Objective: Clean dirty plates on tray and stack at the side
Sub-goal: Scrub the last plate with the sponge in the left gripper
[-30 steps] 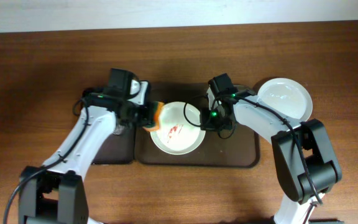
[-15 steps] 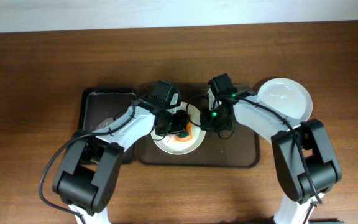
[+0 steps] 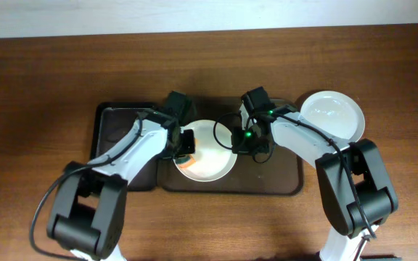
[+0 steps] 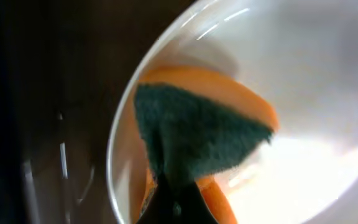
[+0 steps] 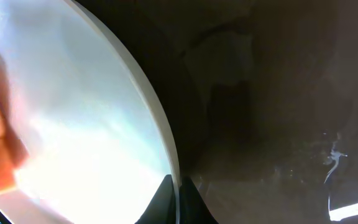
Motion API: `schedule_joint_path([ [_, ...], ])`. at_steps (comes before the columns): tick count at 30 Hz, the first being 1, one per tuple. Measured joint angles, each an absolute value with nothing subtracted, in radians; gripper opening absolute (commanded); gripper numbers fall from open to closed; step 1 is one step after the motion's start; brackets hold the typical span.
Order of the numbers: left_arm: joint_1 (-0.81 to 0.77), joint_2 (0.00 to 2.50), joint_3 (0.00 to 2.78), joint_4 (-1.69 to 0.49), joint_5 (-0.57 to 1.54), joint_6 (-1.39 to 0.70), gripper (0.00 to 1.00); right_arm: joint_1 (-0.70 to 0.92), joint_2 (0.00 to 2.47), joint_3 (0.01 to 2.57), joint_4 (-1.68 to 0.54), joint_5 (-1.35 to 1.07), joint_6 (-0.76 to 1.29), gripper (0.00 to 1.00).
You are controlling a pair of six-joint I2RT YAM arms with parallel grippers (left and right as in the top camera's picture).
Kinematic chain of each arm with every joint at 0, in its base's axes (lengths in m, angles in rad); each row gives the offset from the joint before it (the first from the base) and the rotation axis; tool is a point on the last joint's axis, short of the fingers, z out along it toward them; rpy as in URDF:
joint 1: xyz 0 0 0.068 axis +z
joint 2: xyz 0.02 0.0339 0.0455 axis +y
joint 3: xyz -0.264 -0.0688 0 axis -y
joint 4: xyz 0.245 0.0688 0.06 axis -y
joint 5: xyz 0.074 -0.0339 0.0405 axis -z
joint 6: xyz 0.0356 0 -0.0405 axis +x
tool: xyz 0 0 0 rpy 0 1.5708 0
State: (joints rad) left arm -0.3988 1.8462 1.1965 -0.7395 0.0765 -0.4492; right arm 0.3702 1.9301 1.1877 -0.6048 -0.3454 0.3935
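Left end effector pinches an orange sponge on the middle white plate; right end effector pinches its rim.

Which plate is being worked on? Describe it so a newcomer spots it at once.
Find the dark brown tray in the middle of the overhead view; a white plate lies on it. Unlike the other white plate, set straight on the wooden table at the right, it has an orange sponge pressed on it.
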Motion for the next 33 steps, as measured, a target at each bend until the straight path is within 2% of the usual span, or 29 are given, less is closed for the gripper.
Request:
schedule_joint_path([
  [8, -0.402, 1.755, 1.196, -0.624, 0.25, -0.432, 0.0, 0.37, 1.93, 1.188, -0.605, -0.345, 0.394, 0.04],
  [18, -0.5, 1.914, 1.191, -0.591, 0.276, -0.51, 0.0, 0.369, 1.93, 1.188, -0.614, -0.341, 0.393, 0.04],
  [25, -0.517, 1.913, 1.213, -0.718, 0.072, -0.501, 0.0, 0.37, 1.93, 1.188, -0.614, -0.355, 0.393, 0.04],
  [33, -0.439, 1.937, 1.314, -0.847, -0.071, -0.437, 0.0, 0.37, 1.93, 1.188, -0.611, -0.357, 0.393, 0.04],
])
